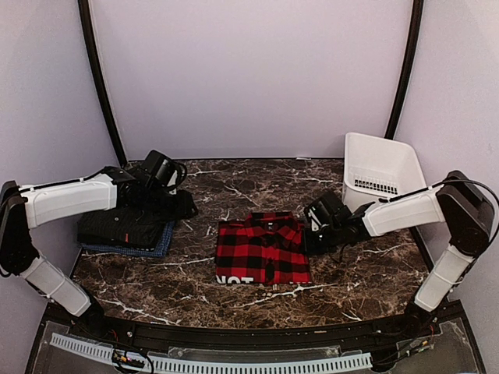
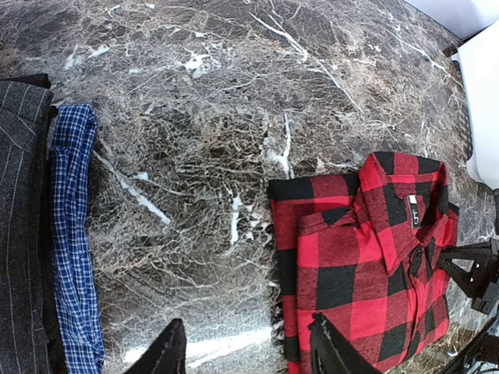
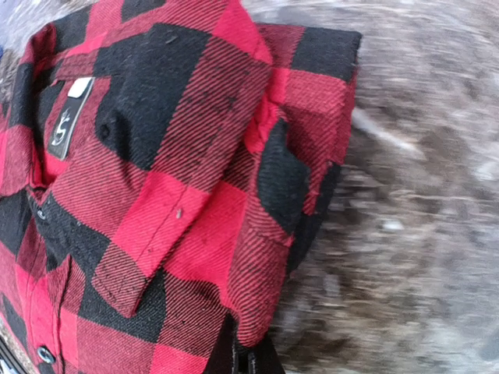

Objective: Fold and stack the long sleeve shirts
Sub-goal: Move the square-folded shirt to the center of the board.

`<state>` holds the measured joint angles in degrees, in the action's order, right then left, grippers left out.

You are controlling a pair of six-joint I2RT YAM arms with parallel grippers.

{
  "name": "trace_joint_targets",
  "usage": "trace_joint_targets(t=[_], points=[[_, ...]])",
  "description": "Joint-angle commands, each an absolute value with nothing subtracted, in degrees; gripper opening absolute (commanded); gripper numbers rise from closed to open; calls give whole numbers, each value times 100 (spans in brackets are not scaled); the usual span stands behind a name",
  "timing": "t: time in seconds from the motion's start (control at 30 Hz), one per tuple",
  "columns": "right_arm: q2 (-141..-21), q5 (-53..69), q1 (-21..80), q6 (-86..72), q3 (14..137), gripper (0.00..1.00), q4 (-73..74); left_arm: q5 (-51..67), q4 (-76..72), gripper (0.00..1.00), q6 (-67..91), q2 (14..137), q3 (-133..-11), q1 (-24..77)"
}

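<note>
The red-and-black checked shirt (image 1: 261, 249) lies folded in the middle of the table, white letters at its near edge. It also shows in the left wrist view (image 2: 366, 265) and the right wrist view (image 3: 156, 179). My right gripper (image 1: 313, 226) is at the shirt's right edge, its jaws pinched together on the folded cloth edge (image 3: 249, 354). The black shirt (image 1: 129, 222) lies folded on the blue shirt (image 1: 161, 248) at the left. My left gripper (image 1: 168, 178) hovers over bare table just right of that stack, open and empty (image 2: 249, 354).
A white plastic basket (image 1: 380, 173) stands tilted at the back right, behind my right arm. The dark marble table (image 1: 234, 187) ends at a black rail along the near side. The blue shirt's edge (image 2: 74, 234) runs down the left of the left wrist view.
</note>
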<state>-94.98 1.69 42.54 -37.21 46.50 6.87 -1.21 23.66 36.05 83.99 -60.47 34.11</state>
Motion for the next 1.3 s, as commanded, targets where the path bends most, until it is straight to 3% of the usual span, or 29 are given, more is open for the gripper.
trace_joint_targets(t=[0.0, 0.63, 0.9, 1.27], points=[[-9212, 78, 3965, -3450, 4432, 0, 942, -267, 2528, 52, 3618, 8260, -5935, 3366], [-7897, -157, 2898, -3257, 3577, 1, 1530, -1011, 2983, 52, 3372, 9087, -6080, 3135], [-6858, -26, 2895, -2967, 4140, 38, 1807, -1139, 3047, 52, 3339, 9445, -6056, 3068], [-5653, -576, 2900, -2634, 4547, 70, 1393, -1744, 3252, 53, 3218, 10129, -6395, 3013]])
